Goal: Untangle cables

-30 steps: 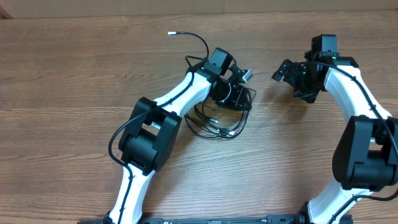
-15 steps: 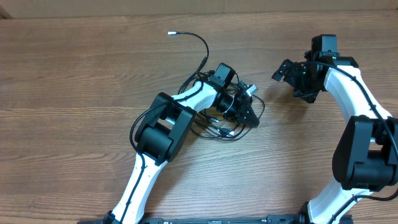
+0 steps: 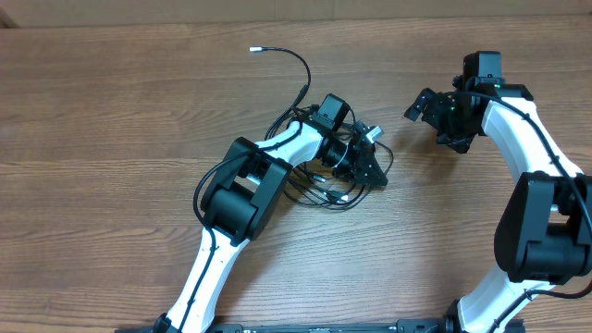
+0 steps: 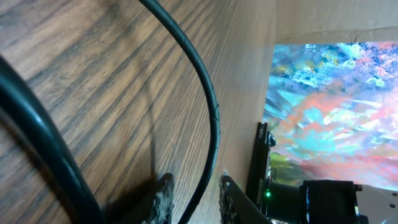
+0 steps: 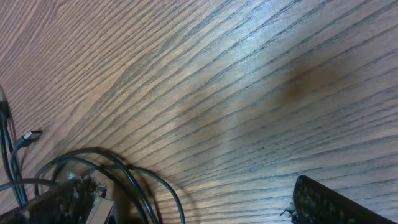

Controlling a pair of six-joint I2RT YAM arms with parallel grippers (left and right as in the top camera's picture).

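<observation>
The cables [image 3: 319,188] lie as a black tangle at mid-table, and one cord [image 3: 302,67] runs up to a silver tip [image 3: 257,49]. A silver plug [image 3: 372,132] pokes out beside my left wrist. My left gripper [image 3: 373,170] is low on the tangle's right side. In the left wrist view its jaws [image 4: 196,200] stand slightly apart, and one thin cable [image 4: 213,118] passes loosely between them. My right gripper [image 3: 418,104] hovers right of the tangle, wide open [image 5: 199,202] and holding nothing. Cable loops [image 5: 127,177] curve near its left finger [image 5: 65,196].
The wooden table [image 3: 111,139] ends at a pale wall along the back [image 3: 277,9]. A small plug end [image 5: 28,135] lies on the wood. A colourful screen [image 4: 339,93] beyond the table and my black right gripper with a green light [image 4: 267,194] show in the left wrist view.
My left arm has moved slightly back and right. Its jaws have parted a little around the cable. The right arm has not moved.
</observation>
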